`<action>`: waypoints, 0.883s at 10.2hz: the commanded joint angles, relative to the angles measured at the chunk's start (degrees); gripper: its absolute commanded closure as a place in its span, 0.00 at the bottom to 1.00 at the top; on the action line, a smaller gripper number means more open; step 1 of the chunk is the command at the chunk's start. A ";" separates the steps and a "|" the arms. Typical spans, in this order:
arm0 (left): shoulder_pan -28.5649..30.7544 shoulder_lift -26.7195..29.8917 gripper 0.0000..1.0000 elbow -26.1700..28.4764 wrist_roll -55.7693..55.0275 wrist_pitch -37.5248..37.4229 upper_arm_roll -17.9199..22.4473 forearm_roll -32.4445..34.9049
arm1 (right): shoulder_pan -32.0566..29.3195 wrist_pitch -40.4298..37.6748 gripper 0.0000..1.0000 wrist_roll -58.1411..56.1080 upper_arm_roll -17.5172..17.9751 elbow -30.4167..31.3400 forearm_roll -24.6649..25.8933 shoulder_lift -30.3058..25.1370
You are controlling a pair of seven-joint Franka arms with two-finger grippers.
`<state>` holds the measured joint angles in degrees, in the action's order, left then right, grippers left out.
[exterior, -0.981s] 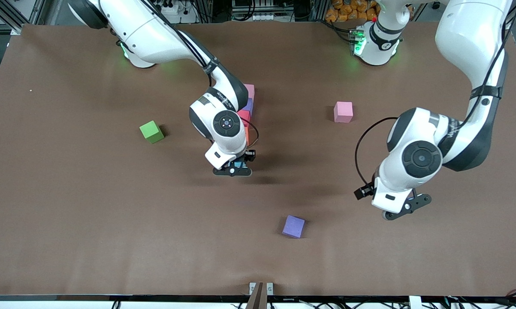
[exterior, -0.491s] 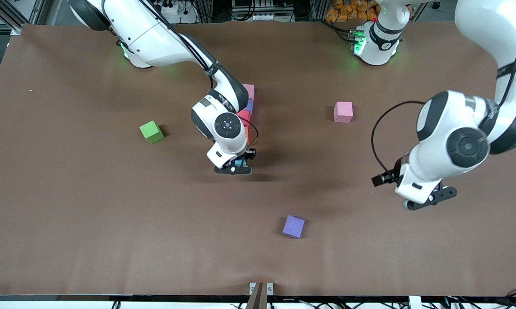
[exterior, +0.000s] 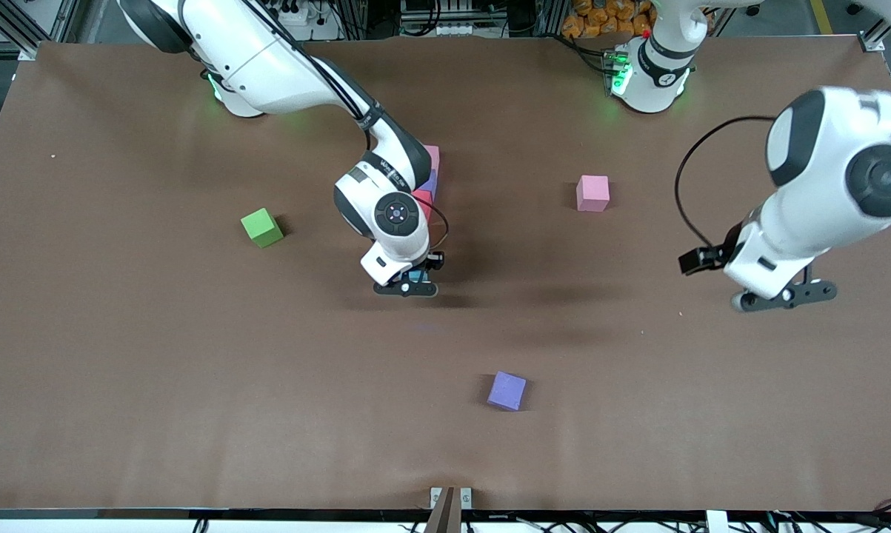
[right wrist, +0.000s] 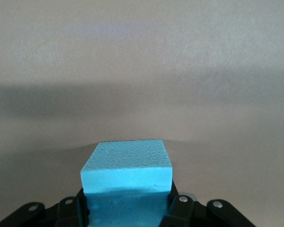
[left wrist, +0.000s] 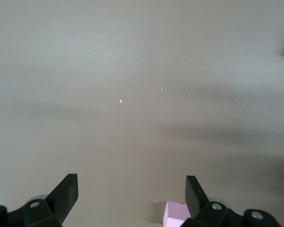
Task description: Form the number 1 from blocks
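Two arms face you in the front view: the robot's right gripper [exterior: 406, 285] pinches a light blue matte cube [exterior: 414, 278] low over the brown table [exterior: 119, 355], at the near end of a part-hidden block row [exterior: 430, 178]; green [exterior: 261, 227], pink [exterior: 592, 193] and purple [exterior: 506, 390] cubes lie apart. Left wrist view: left gripper [left wrist: 130, 194] spread, empty. Right wrist view: fingers [right wrist: 173, 210] clamp the blue cube [right wrist: 128, 172].

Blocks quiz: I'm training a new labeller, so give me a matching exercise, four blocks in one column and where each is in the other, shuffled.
Blocks:
1. light blue block
2. green block
3. loose purple block
4. loose pink block

Places:
A. nearest the front camera
B. in the right pincer
C. alone toward the right arm's end
D. alone toward the left arm's end

Pairs: 1-B, 2-C, 3-A, 4-D
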<state>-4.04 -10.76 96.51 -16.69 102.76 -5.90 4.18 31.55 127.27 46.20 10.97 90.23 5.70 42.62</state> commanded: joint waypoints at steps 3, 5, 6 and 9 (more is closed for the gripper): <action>-1.41 9.78 0.00 3.33 3.51 -0.10 2.56 -1.63 | -0.17 -0.18 1.00 2.05 1.07 1.09 -0.52 -0.60; -1.41 10.05 0.00 1.24 4.82 -1.67 2.48 -1.89 | -0.26 -0.36 1.00 2.14 1.16 1.18 -0.52 -0.69; -1.32 9.88 0.00 -0.69 6.48 -3.86 2.48 -3.20 | -0.35 -0.79 1.00 2.14 1.24 1.18 -0.52 -0.69; -1.32 8.83 0.00 -5.18 10.54 -10.90 2.13 -4.27 | -0.79 -2.38 1.00 2.14 1.60 1.18 -0.52 -0.87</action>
<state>-4.82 -1.19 94.08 -7.93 94.89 -3.99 1.31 31.54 125.86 47.26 11.74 90.39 5.69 42.48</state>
